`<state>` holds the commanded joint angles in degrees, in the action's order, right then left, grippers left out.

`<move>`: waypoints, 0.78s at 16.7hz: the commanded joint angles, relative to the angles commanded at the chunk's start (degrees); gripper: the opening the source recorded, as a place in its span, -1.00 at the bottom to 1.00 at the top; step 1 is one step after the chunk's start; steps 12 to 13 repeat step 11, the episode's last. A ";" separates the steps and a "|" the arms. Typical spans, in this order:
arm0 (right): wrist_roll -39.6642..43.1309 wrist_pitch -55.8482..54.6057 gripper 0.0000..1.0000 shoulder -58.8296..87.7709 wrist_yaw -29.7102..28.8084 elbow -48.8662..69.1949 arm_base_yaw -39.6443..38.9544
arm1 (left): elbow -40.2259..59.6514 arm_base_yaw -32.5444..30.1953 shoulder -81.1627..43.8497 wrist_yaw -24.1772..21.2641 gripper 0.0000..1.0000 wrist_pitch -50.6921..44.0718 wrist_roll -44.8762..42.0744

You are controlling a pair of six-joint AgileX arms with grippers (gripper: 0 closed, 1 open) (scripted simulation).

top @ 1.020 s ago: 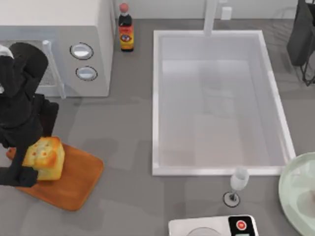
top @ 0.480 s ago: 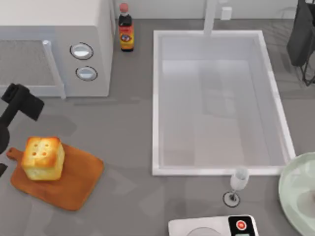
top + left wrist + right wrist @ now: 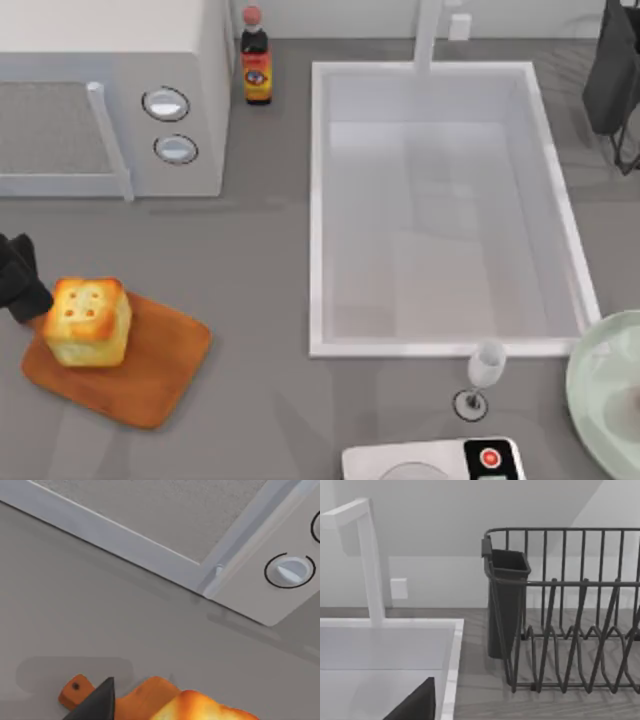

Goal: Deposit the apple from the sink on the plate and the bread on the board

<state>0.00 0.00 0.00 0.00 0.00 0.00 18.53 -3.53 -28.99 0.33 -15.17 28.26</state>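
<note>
A white microwave (image 3: 110,95) occupies the table's (image 3: 250,260) far left corner, a dark sauce bottle (image 3: 256,62) upright just beside it. A wine glass (image 3: 484,375) stands near a white scale (image 3: 435,462) with red button. Dark dish rack (image 3: 570,615) at far right.

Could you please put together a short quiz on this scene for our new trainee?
1. True or false: the bread rests on the board.
2. Relative to the sink, the wine glass stands: A) inside it; B) just outside its rim; C) on its faucet.
3. Fill in: in the top view, the left gripper is at the table's ___ edge, beside the board.
Key: 1 true; 2 B; 3 left.
</note>
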 joint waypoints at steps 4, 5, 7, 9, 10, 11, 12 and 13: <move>0.00 0.00 1.00 0.00 0.00 0.00 0.00 | -10.90 2.08 18.54 -0.19 1.00 8.92 -18.07; 0.00 0.00 1.00 0.00 0.00 0.00 0.00 | -13.14 2.51 21.76 -0.23 1.00 10.75 -21.21; 0.00 0.00 1.00 0.00 0.00 0.00 0.00 | -16.59 3.17 26.44 -0.29 1.00 13.57 -25.78; 0.00 0.00 1.00 0.00 0.00 0.00 0.00 | -18.34 3.49 28.73 -0.32 1.00 15.00 -28.01; 0.00 0.00 1.00 0.00 0.00 0.00 0.00 | -18.54 3.53 28.99 -0.33 1.00 15.17 -28.26; 0.00 0.00 1.00 0.00 0.00 0.00 0.00 | -18.54 3.53 28.99 -0.33 1.00 15.17 -28.26; 0.00 0.00 1.00 0.00 0.00 0.00 0.00 | -18.54 3.53 28.99 -0.33 1.00 15.17 -28.26; 0.00 0.00 1.00 0.00 0.00 0.00 0.00 | -18.54 3.53 28.99 -0.33 1.00 15.17 -28.26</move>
